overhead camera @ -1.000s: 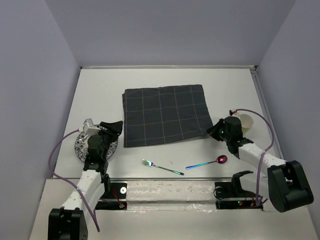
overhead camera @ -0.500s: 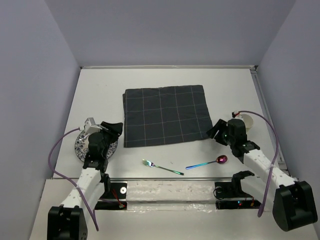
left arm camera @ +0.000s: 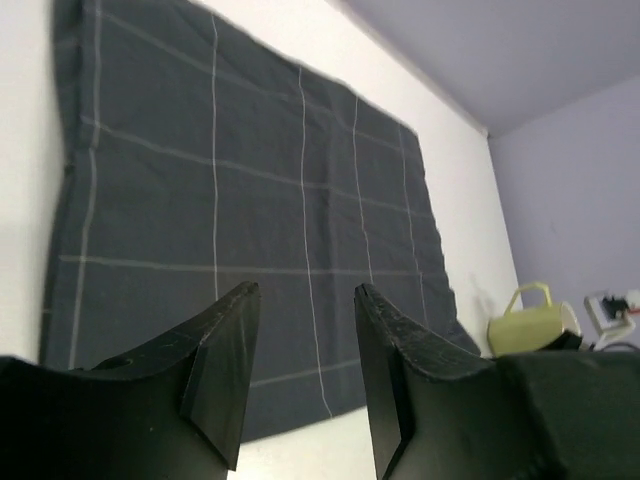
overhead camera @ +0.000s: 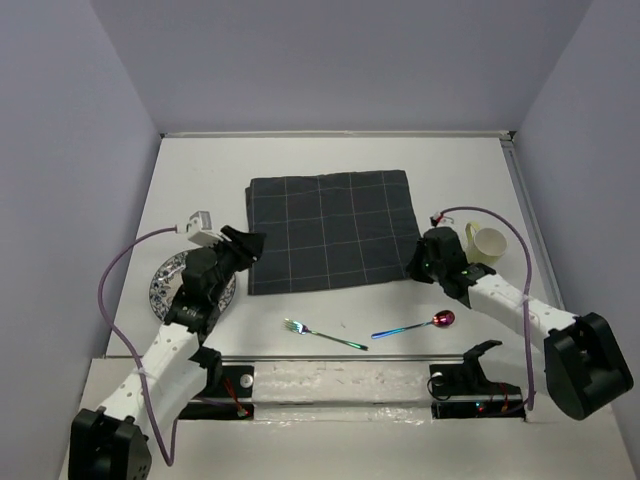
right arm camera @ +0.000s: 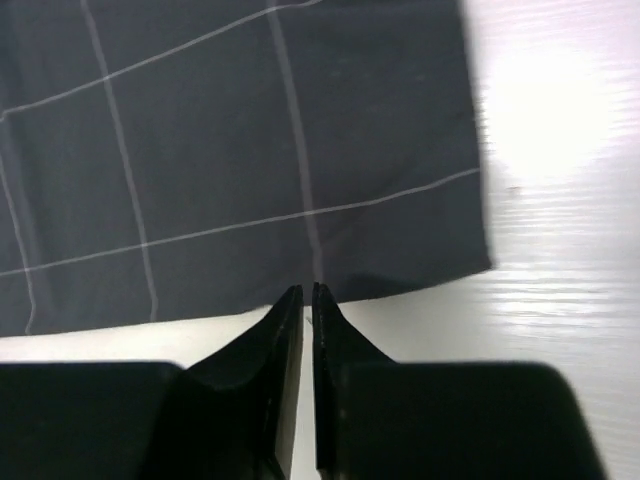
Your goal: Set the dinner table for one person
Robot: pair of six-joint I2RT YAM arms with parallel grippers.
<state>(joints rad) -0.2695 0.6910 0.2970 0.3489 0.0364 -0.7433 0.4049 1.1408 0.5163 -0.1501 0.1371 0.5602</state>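
The dark grey checked cloth (overhead camera: 330, 230) lies flat in the middle of the white dinner table (overhead camera: 200, 170). My left gripper (overhead camera: 250, 245) is open and empty, hovering at the middle of the cloth's left edge; the left wrist view shows the gripper (left arm camera: 305, 300) above the cloth (left arm camera: 250, 200). My right gripper (overhead camera: 420, 264) is shut on nothing. In the right wrist view its closed tips (right arm camera: 307, 292) sit at the near edge of the cloth (right arm camera: 250, 150), by the right corner. A patterned plate (overhead camera: 168, 288) lies under my left arm, partly hidden.
A pale yellow cup (overhead camera: 487, 243) stands right of my right wrist, also in the left wrist view (left arm camera: 530, 315). A fork (overhead camera: 325, 335) and a purple-bowled spoon (overhead camera: 415, 325) lie near the front edge. Walls close in on three sides.
My left gripper has risen off the plate and swung right toward the middle of the cloth's left edge. My right gripper is still at the cloth's near right corner.
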